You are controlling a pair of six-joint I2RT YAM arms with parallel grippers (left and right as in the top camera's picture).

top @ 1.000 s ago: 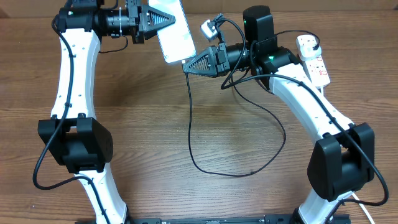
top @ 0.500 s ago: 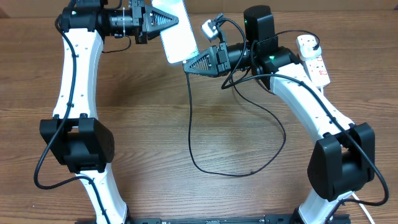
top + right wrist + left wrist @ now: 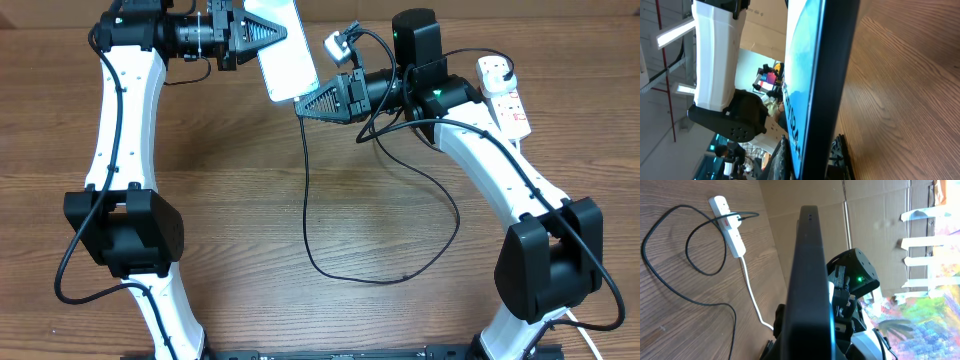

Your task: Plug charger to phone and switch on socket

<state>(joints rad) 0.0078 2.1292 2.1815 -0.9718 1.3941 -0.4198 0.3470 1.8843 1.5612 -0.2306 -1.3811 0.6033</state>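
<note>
Showing the two grippers at the raised phone (image 3: 290,70).
The left gripper (image 3: 275,36) clenched the phone, which was lifted off the table (image 3: 230,220) and tilted, its upper end cut off by the overhead frame. The right gripper (image 3: 303,106) pinched the end of the charger (image 3: 306,200) at the phone's lower edge. The connector tip was hidden, so whether it was seated could not be told. The black cable looped across the table to the socket (image 3: 505,100) at far right, its switches too small to read.
</note>
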